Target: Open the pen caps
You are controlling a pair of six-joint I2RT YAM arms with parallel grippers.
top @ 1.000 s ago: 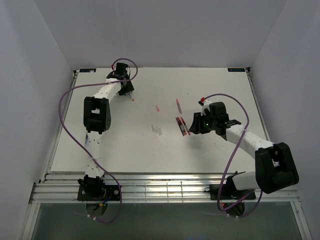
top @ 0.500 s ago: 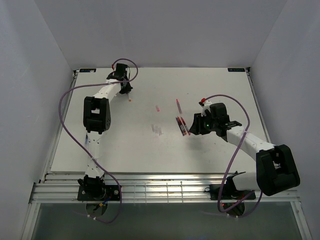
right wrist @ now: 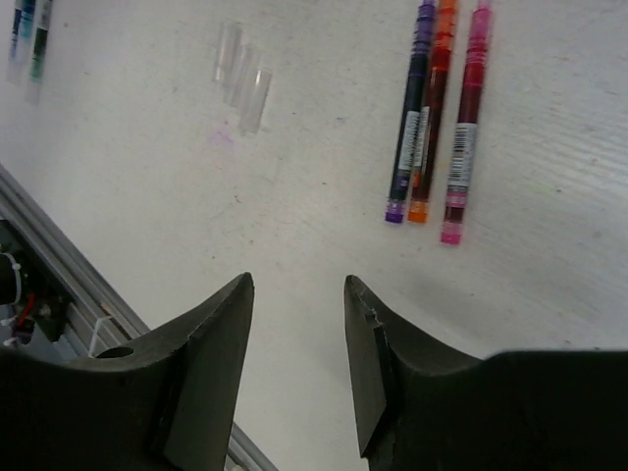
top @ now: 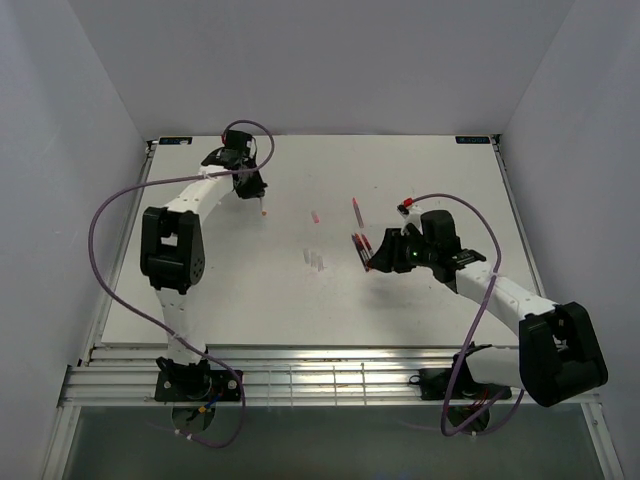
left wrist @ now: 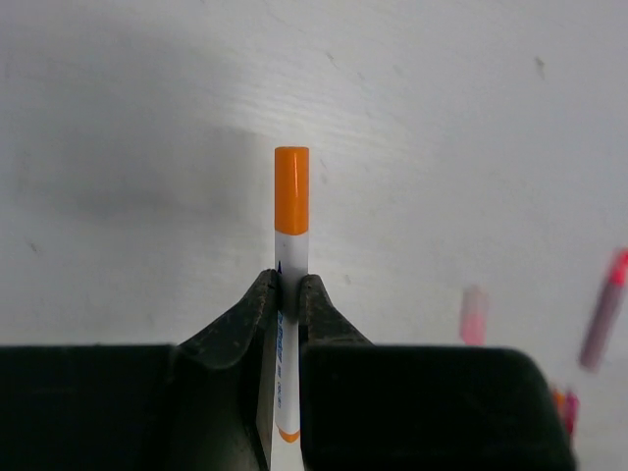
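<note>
The left gripper (left wrist: 289, 292) is closed tight on a white-barrelled pen (left wrist: 291, 250), which is pinched at mid-barrel between the fingertips. Its orange cap (left wrist: 291, 188) is seated on the end that sticks out past the fingers, toward twelve o'clock in the left wrist view. In the top view this pen is found at about ten o'clock on the white table (top: 220, 290), orange end lowest; whether the surface is touched cannot be told. The right gripper (right wrist: 294, 334) is held partly open over the table, and nothing is caught between its fingers. At one o'clock of it in the right wrist view, three dark pens (right wrist: 432, 118) are laid side by side, tipped purple, orange and pink. A small group of clear caps (right wrist: 243, 74) is seen at eleven o'clock, well apart from those pens. A loose pink cap (top: 315, 216) and a single reddish pen (top: 356, 210) are seen near the table's middle, at about twelve o'clock of the clear caps.
</note>
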